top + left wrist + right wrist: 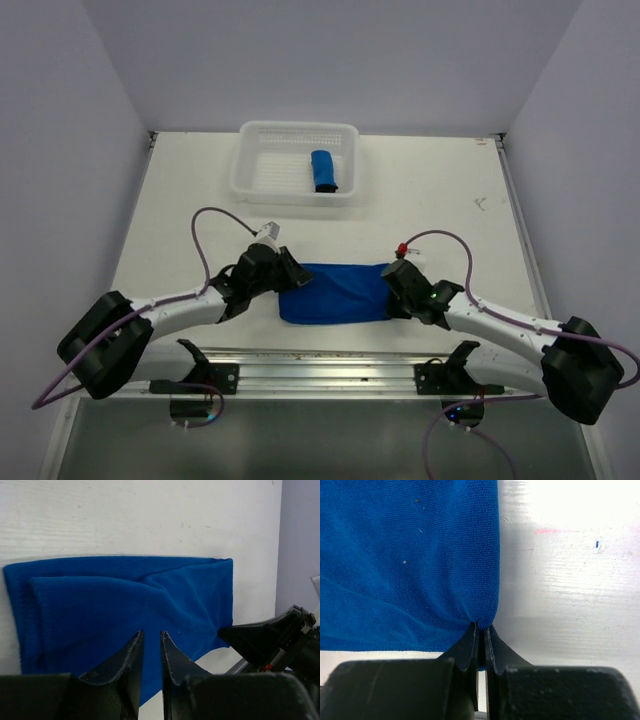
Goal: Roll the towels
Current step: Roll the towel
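Rail [320,362] of bare metal along the near edge of the bench [440,180], with both arm bases fixed well in from its ends and purple cables [205,235] looping off the arms. Just beyond, flat towel [335,292], royal blue and plain, spread crosswise between the two arms, its left part doubled over into a soft fold.

Left end effector [151,632] at the left end of that cloth, fingers set close with only a narrow slot between them, blue showing through the slot. Cannot tell whether any cloth is caught there.

Right end effector [481,626] at the towel's right near corner, fingers pressed together on a puckered pinch of the corner, the rest of the cloth lying smooth on the bench. Beside that corner, a short pink streak [547,530] and a blue dot [596,544] on the white surface, too small to read as writing.

Farther back, well apart from the arms, white slotted basket [245,160] near the far edge. Inside it, rolled towel [323,171] of the same blue, lying toward the right side of the basket's floor, its length running near to far.
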